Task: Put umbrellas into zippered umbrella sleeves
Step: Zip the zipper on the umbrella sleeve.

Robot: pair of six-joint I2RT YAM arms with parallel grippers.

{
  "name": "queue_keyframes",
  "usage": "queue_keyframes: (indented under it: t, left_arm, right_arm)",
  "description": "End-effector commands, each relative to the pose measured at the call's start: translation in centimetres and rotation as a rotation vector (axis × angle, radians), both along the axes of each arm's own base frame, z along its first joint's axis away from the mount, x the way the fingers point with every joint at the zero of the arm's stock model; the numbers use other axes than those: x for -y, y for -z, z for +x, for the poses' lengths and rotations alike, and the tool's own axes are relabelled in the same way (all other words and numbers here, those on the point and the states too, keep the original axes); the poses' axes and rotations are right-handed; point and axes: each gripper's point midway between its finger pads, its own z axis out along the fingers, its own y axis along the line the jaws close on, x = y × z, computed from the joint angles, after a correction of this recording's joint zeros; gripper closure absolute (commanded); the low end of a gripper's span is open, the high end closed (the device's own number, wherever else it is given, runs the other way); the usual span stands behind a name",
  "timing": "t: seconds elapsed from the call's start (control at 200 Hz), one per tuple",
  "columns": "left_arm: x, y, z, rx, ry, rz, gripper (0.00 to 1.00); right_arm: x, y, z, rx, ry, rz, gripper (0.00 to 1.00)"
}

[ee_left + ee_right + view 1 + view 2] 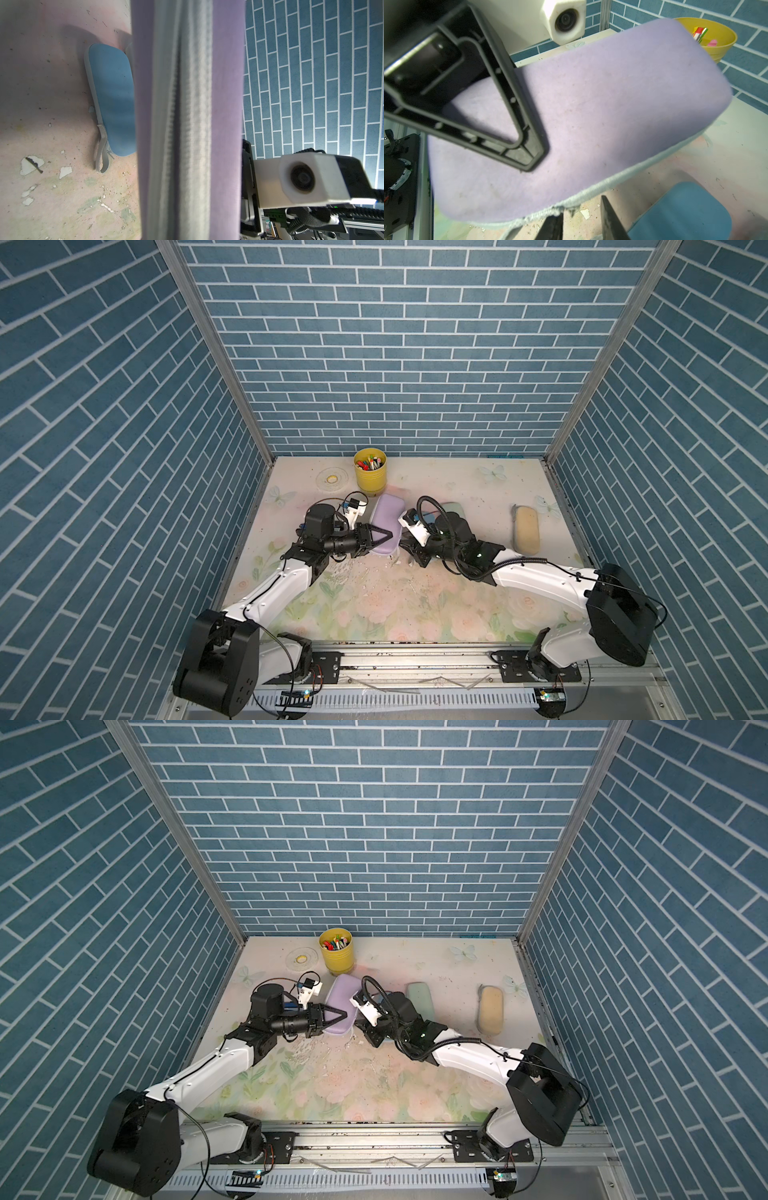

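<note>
Top views. Lilac sleeve (384,514) (343,992) sits just in front of the yellow cup (370,475) (336,950) of pens, long axis running away from the cup toward the robot. Left gripper (382,537) (338,1016) is clamped on the end of this sleeve farthest from the cup, with one finger lying across its top face. Right gripper (409,553) is at the same end, just beside the sleeve's edge. Mint sleeve (419,998) lies right of the cup and partly under the right arm. Cream-tan sleeve (527,529) (491,1009) lies farther right of the cup, well apart from the others, flat on the floral table (374,605).

Left wrist. Lilac sleeve (226,83) is seen edge-on, its grey zip tape running straight down the middle with a dark line along it; cannot tell whether it is zipped. Light blue sleeve (113,99) lies flat on the table just beside it, wrist loop trailing.

Right wrist. The left gripper's upper finger (529,158) presses on the lilac sleeve (612,114), which is tilted off the table. The cup (712,39) shows past its far end. The right gripper (581,224) has its tips slightly apart at the frayed zip edge, with bare table visible between them. Light blue sleeve (685,212) is near.
</note>
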Motion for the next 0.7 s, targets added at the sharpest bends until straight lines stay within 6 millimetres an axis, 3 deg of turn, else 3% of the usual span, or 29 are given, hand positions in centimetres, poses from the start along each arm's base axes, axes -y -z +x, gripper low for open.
queue_keyframes:
  t: [0.0, 0.125, 0.265, 0.375, 0.53, 0.695]
  left_arm:
    - [0.4, -1.4, -0.1, 0.07, 0.032, -0.021, 0.73]
    - [0.5, -1.4, -0.2, 0.068, 0.036, -0.023, 0.74]
    - [0.4, -0.9, -0.6, 0.054, 0.044, -0.015, 0.75]
    - [0.2, -0.1, -1.2, 0.035, 0.063, 0.024, 0.78]
    - [0.6, 0.3, -2.7, 0.017, 0.118, 0.057, 0.82]
    - [1.3, 0.8, -3.8, 0.0, 0.158, 0.071, 0.87]
  right_arm:
    - [-2.0, -3.5, -0.2, 0.068, -0.058, 0.105, 0.71]
    - [-2.1, -3.5, 0.1, 0.071, -0.046, 0.109, 0.76]
    - [-1.8, -4.0, 0.8, 0.1, -0.014, 0.115, 1.0]
    - [-0.8, -3.9, 2.2, 0.089, 0.019, 0.098, 1.0]
    - [1.6, -4.0, 6.4, 0.128, 0.087, 0.038, 1.0]
    - [4.0, -6.3, 12.2, 0.232, 0.2, 0.025, 1.0]
